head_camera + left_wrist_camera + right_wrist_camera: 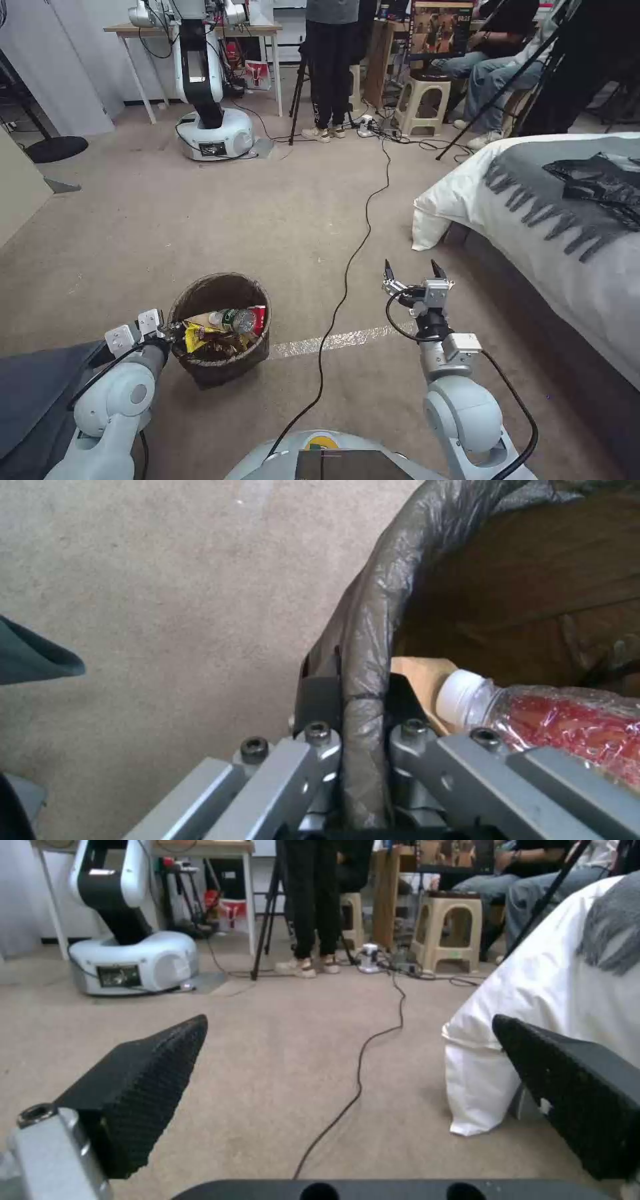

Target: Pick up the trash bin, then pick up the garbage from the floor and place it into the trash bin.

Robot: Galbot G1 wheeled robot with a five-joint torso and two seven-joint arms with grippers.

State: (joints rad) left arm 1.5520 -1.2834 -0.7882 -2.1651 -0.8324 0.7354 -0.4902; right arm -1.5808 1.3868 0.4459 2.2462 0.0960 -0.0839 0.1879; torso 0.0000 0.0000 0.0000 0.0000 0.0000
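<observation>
The trash bin (220,375), lined with a dark brown bag, stands on the carpet at my front left. My left gripper (175,328) is shut on its near-left rim; the left wrist view shows the fingers (320,700) pinching the bag-covered rim (393,580). The garbage lies inside the bin: a yellow wrapper (197,335), a red carton (259,316), a piece of tan paper (417,667), and a clear bottle (233,320) (547,720) with a green label. My right gripper (413,270) (350,1021) hangs open over bare carpet to the bin's right, holding nothing.
A black cable (347,267) runs across the carpet between the arms. A bed (567,213) fills the right side. Another robot's base (213,133), a table, a stool (420,100) and people are at the back. A tape strip (333,341) marks the floor.
</observation>
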